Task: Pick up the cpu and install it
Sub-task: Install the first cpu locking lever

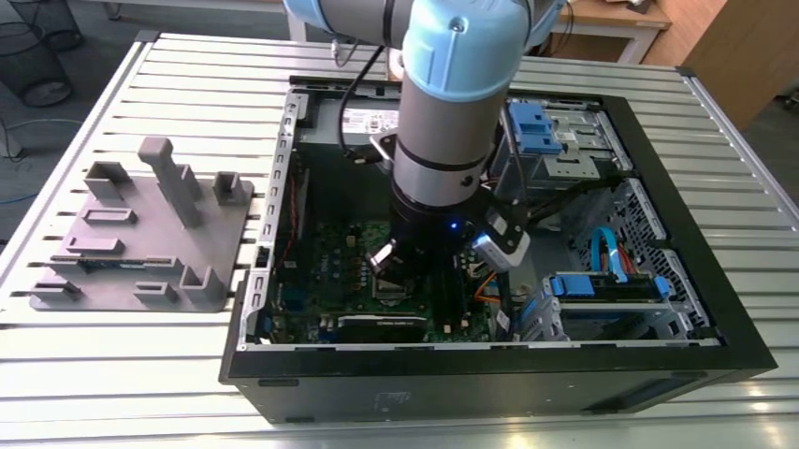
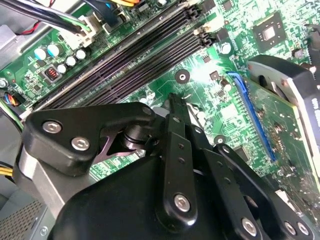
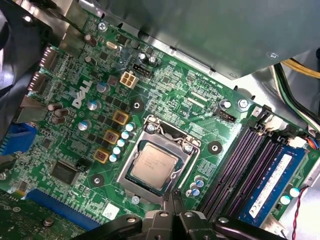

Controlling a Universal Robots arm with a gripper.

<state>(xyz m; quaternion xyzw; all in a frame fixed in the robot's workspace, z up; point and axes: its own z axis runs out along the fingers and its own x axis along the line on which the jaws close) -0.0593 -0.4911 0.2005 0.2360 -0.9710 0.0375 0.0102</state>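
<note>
Cpu (image 3: 153,165) flat within socket frame (image 3: 186,148), claw (image 3: 176,196) narrow, empty, just beside.

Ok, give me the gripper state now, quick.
Gripper: shut, fingertips pressed together, holding nothing, just above the motherboard at the socket's edge. The cpu lies in the socket, apart from the fingers.

- A workshop or robotics lab: a slatted metal desk (image 1: 150,84) carries an opened computer case (image 1: 500,374).
- Gray fixture blocks (image 1: 144,234) at nine o'clock.
- Wire bin (image 1: 32,56) on the floor.
</note>
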